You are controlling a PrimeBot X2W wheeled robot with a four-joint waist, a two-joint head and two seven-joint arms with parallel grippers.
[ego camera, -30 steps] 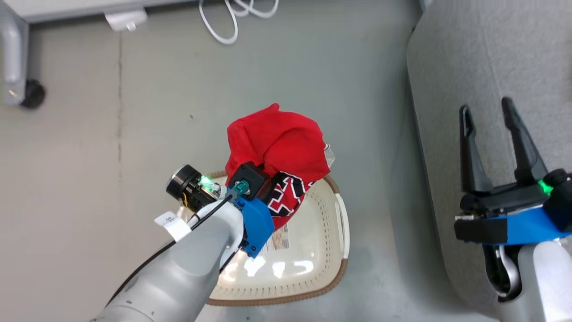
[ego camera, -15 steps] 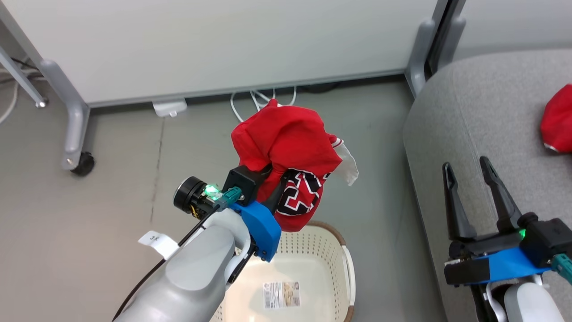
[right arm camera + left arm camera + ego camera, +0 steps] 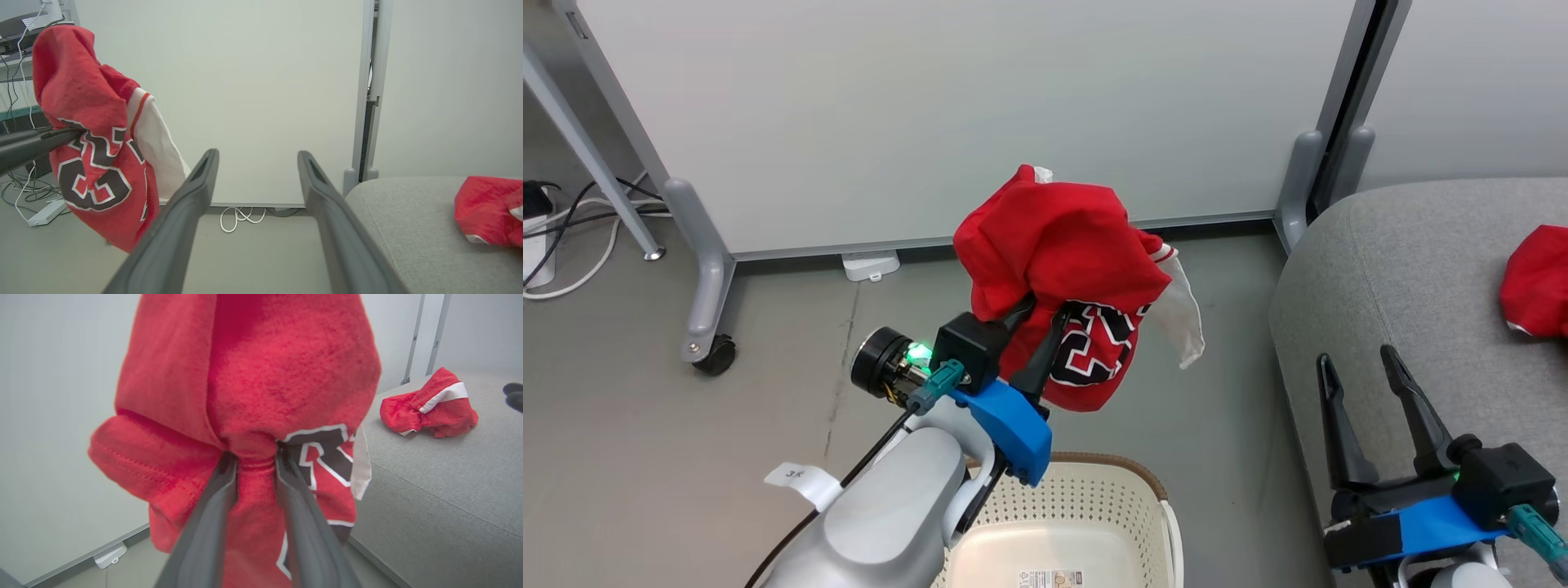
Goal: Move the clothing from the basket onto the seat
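Observation:
My left gripper [image 3: 1037,306] is shut on a bunched red garment [image 3: 1066,269] with black-and-white numerals, held in the air above the floor, up and beyond the cream basket [image 3: 1094,510]. In the left wrist view the fingers [image 3: 216,490] pinch a fold of that garment [image 3: 253,384]. A second red piece of clothing [image 3: 1535,282] with white trim lies on the grey seat [image 3: 1413,278] at the right, also seen as clothing [image 3: 429,406] on the seat [image 3: 441,490]. My right gripper [image 3: 1356,359] stands open over the seat's near edge, nothing between its fingers.
A pale partition panel [image 3: 947,106] on castered legs [image 3: 711,343] stands behind. White cables [image 3: 241,216] and a power strip [image 3: 45,212] lie on the grey floor. The basket's inside shows a paper label [image 3: 1049,578].
The head camera has tilted up, so the basket slid down the picture and the partition came into sight. The left gripper has lifted the red garment clear of the basket.

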